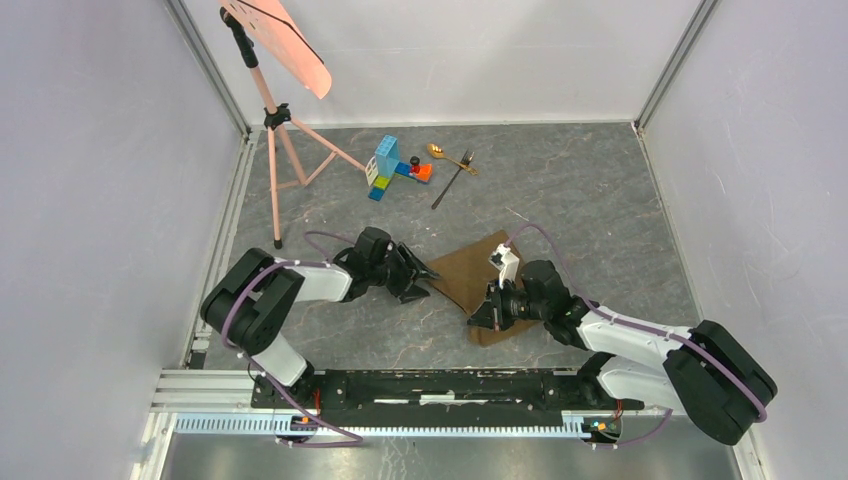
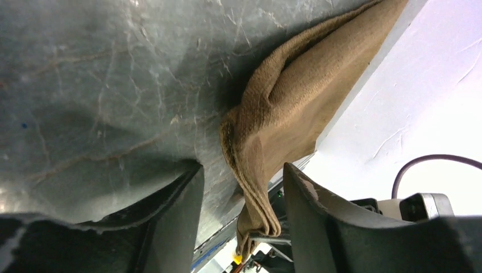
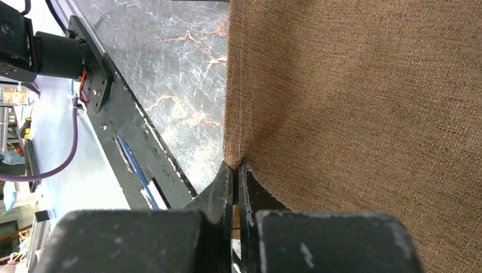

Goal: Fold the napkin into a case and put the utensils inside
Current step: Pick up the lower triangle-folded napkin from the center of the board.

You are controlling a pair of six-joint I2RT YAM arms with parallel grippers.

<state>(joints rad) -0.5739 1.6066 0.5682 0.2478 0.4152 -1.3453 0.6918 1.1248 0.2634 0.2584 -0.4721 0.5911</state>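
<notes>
Marbled table [image 1: 600, 200]: right tool [image 3: 236, 169] pinches napkin [image 1: 468, 272], left tool [image 2: 243, 176] spread at its corner, blocks [image 1: 388, 165] beyond.

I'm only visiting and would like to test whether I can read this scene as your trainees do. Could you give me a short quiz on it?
1. True or false: the right hand is pinched shut on an edge of the brown napkin.
2. Where do the gold spoon and the dark fork lie? A: inside the napkin. B: on the table beyond the napkin, beside the toy blocks. C: in the right hand.
3. Fill the gap: the fingers of the left hand stand ___, with a folded corner of the napkin between them.

Key: 1 true; 2 B; 3 apart.
</notes>
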